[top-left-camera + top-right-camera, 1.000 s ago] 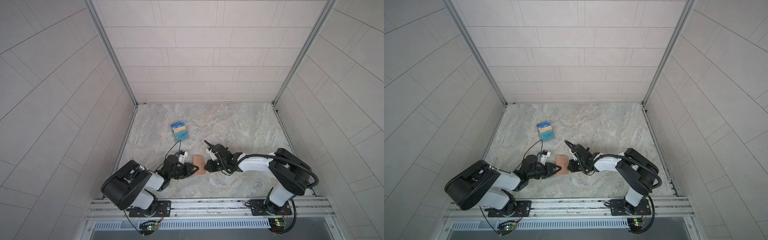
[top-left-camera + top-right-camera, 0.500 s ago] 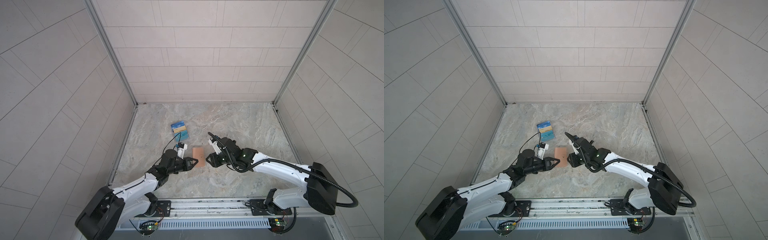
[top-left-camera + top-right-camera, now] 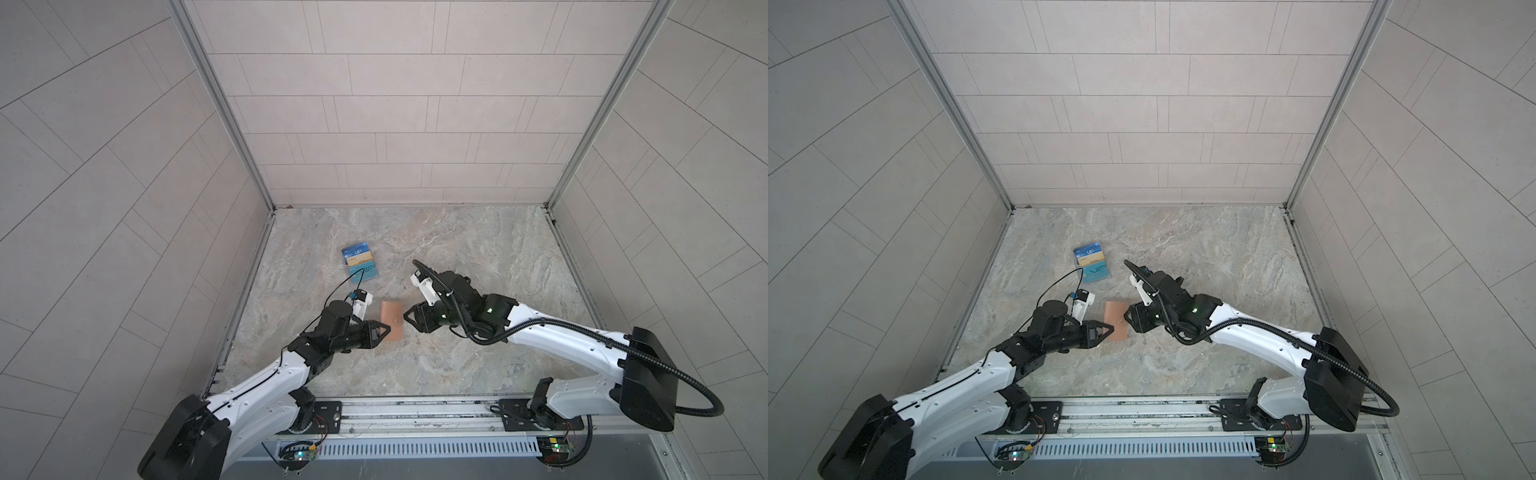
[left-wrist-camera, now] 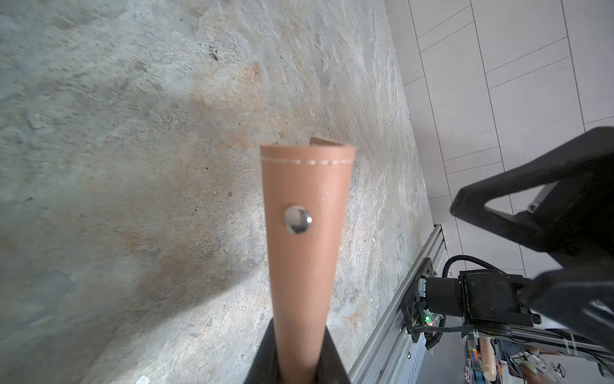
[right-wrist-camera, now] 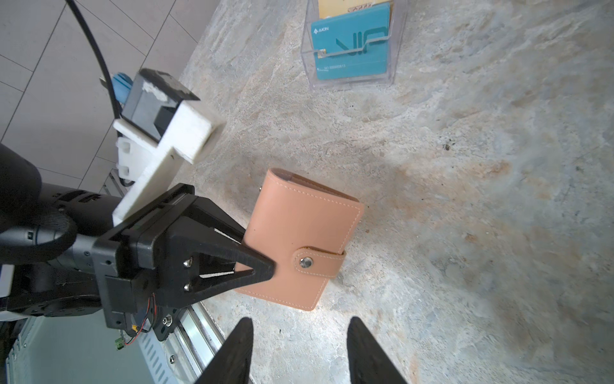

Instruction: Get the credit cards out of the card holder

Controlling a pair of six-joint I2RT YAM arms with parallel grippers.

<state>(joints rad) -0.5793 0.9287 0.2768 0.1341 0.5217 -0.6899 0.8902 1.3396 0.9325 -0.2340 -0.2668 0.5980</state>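
Top view, card holder [image 3: 392,313] lengthways, front-to-back

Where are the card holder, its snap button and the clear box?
card holder [image 5: 299,226], right wrist view, front leather face
snap button [image 4: 298,219], left wrist view, metal dome
clear box [image 5: 397,40], right wrist view, bare side wall

Clear plastic stand [image 5: 398,43] of teal, gold, blue cards [image 5: 350,43], marbled tabletop [image 3: 478,257], tiled walls [image 3: 395,104]

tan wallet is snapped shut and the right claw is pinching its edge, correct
Not quite. The tan wallet is snapped shut, but it is the left claw that is pinching its edge. The right claw stands open, apart from it. The right wrist view shows this.
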